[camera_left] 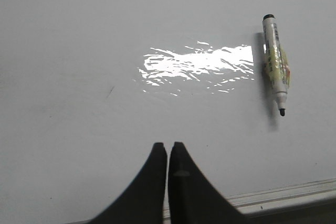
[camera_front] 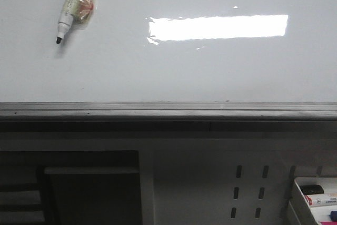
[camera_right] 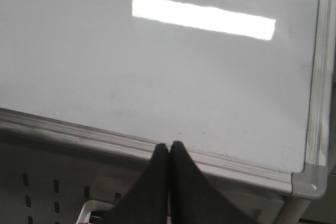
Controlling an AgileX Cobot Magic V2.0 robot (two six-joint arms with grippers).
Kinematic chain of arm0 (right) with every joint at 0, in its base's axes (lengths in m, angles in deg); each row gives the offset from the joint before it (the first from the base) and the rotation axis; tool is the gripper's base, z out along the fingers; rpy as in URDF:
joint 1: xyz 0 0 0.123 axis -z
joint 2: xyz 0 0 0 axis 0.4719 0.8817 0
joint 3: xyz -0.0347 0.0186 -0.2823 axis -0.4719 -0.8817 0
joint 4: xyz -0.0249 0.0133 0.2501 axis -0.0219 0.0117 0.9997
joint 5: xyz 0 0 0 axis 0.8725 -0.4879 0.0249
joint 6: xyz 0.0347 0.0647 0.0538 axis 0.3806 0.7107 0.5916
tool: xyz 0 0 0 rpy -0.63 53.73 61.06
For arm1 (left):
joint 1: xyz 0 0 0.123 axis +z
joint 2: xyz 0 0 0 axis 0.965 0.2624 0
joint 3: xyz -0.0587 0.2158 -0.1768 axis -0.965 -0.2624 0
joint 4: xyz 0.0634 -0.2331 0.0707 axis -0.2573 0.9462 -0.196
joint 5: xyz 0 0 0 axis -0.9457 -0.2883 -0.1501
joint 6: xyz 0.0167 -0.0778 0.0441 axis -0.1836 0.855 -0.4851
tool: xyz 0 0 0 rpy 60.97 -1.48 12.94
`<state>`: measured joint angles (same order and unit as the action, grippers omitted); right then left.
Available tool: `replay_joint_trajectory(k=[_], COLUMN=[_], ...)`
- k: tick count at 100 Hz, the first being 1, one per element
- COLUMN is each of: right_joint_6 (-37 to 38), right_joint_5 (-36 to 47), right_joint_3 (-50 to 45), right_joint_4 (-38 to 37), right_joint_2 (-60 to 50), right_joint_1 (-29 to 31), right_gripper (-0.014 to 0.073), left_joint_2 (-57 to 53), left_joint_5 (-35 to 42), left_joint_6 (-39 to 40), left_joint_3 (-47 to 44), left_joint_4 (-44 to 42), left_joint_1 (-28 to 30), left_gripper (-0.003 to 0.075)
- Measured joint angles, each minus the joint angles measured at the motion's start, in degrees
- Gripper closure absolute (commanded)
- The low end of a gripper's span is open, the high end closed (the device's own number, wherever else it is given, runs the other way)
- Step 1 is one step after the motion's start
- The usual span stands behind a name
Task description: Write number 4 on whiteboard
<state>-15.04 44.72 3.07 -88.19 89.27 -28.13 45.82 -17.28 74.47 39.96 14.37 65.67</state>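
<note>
The whiteboard [camera_front: 168,72] is a glossy white board with a grey edge rail, and a bright rectangle of light reflects on it. No number 4 shows on it in any view. A white marker [camera_front: 71,5] with its black tip uncapped and a crumpled clear wrap round its barrel lies on the board at the far left; it also shows in the left wrist view [camera_left: 275,69]. My left gripper [camera_left: 168,145] is shut and empty over the board, apart from the marker. My right gripper [camera_right: 169,145] is shut and empty over the board's near edge rail [camera_right: 105,140].
Below the board's rail stands a grey perforated panel [camera_front: 247,188]. A white tray [camera_front: 316,198] with markers sits at the near right. A dark opening [camera_front: 79,188] lies at the near left. The board's corner [camera_right: 310,179] shows in the right wrist view.
</note>
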Motion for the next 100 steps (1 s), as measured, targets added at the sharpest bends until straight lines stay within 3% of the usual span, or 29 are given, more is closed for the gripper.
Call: replay_joint_trajectory(k=[100], right_joint_6=[0.00], right_joint_5=[0.21], right_joint_3=[0.00], right_joint_4=[0.82], right_joint_2=[0.00], right_joint_1=[0.00], right_gripper=[0.0658], left_joint_2=[0.00], left_joint_5=[0.00], left_joint_6=[0.00], left_joint_3=[0.00], left_joint_4=[0.00], left_joint_1=[0.00], left_gripper=[0.0741])
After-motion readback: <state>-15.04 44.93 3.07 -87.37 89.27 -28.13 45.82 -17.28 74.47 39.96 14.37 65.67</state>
